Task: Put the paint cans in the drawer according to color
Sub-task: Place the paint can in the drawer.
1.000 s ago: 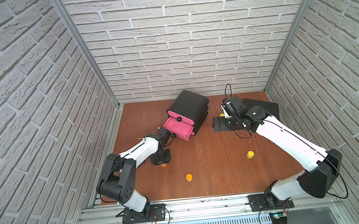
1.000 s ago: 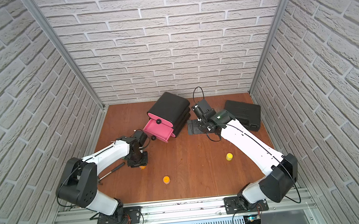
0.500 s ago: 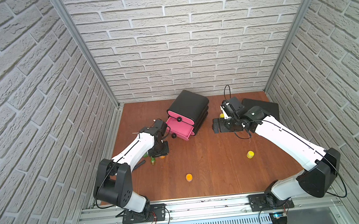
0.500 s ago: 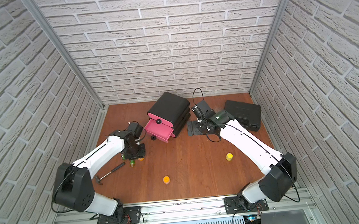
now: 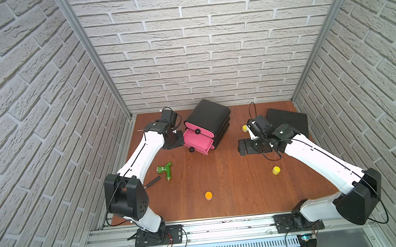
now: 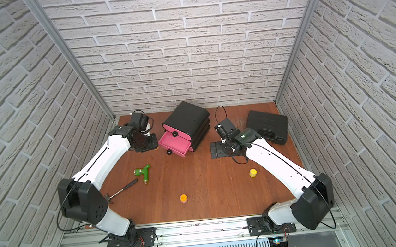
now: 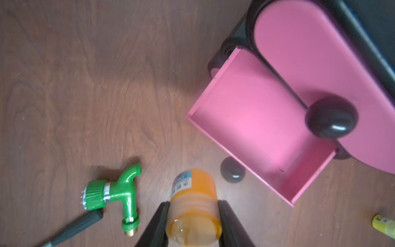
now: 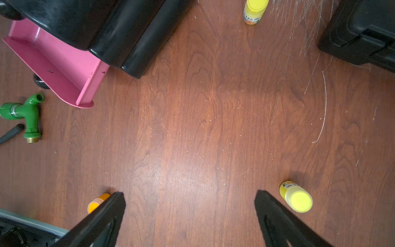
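- The orange paint can (image 7: 193, 188) is a stubby jar with a see-through orange body and a small blue-and-white label. It is pinched across its sides by the left end effector (image 7: 193, 204), one black finger on each flank.
- The black cabinet (image 5: 206, 117) stands at the back centre of the worktop (image 5: 236, 187). Its top pink front is shut, and the drawer (image 5: 197, 141) beneath it is pulled out, its black knob towards the front.
- The left arm reaches up the left of the frame, and in both top views its end effector (image 6: 144, 143) hangs just left of the open drawer. The held can is hidden from above.
- The right end effector (image 8: 190, 195) has its fingers spread wide over bare wood — nothing between them. In a top view it (image 5: 244, 146) sits right of the cabinet, the arm stretched in from the lower right.
- A second orange can (image 5: 208, 195) stands alone at front centre.
- One yellow can (image 5: 276, 170) stands beside the right forearm, another yellow can (image 5: 244, 128) between the cabinet and the flat black case (image 5: 288, 119).
- A green T-shaped piece (image 5: 166, 168) and a black-handled tool (image 5: 153, 181) lie on the left — close together.
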Available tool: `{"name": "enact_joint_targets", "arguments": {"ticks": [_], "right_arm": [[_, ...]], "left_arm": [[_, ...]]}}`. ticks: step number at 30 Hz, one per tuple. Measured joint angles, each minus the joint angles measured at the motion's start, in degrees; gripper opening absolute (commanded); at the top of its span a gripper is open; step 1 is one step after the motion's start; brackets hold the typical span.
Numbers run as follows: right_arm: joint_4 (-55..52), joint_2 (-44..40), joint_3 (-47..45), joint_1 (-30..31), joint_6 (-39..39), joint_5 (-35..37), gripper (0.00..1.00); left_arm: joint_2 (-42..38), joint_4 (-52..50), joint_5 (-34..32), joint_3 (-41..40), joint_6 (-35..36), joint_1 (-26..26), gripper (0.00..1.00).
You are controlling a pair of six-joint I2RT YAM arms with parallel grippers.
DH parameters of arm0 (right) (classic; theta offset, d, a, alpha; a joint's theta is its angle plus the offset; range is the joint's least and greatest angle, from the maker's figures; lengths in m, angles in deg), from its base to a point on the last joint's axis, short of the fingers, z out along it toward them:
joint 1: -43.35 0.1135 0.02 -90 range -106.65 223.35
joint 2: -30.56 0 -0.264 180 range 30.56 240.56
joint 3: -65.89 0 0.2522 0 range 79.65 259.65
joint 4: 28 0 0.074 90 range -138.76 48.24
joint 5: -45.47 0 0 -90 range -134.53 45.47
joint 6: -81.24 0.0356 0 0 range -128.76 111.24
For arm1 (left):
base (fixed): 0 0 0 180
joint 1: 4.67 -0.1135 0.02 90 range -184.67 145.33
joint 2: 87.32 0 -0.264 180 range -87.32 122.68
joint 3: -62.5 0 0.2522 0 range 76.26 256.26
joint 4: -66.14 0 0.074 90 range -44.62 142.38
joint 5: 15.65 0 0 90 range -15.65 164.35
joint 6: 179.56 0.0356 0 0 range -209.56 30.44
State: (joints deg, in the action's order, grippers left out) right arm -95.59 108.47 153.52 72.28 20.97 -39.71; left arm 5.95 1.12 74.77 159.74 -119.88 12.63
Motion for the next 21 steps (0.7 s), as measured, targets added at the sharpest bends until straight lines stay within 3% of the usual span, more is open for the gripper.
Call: {"name": "enact_joint_targets", "arguments": {"ticks": [13, 21], "right_arm": [[-0.24, -2.14, -1.95, 0.07, -0.63, 0.48, 1.0], [-0.63, -2.14, -1.9, 0.07, -1.95, 0.98, 1.0]], "left_arm": [[9.97, 3.06, 2.21, 8.33, 1.01, 0.22, 0.24], [14.08, 3.96, 2.86, 9.07, 0.9, 1.05, 0.28]]}}
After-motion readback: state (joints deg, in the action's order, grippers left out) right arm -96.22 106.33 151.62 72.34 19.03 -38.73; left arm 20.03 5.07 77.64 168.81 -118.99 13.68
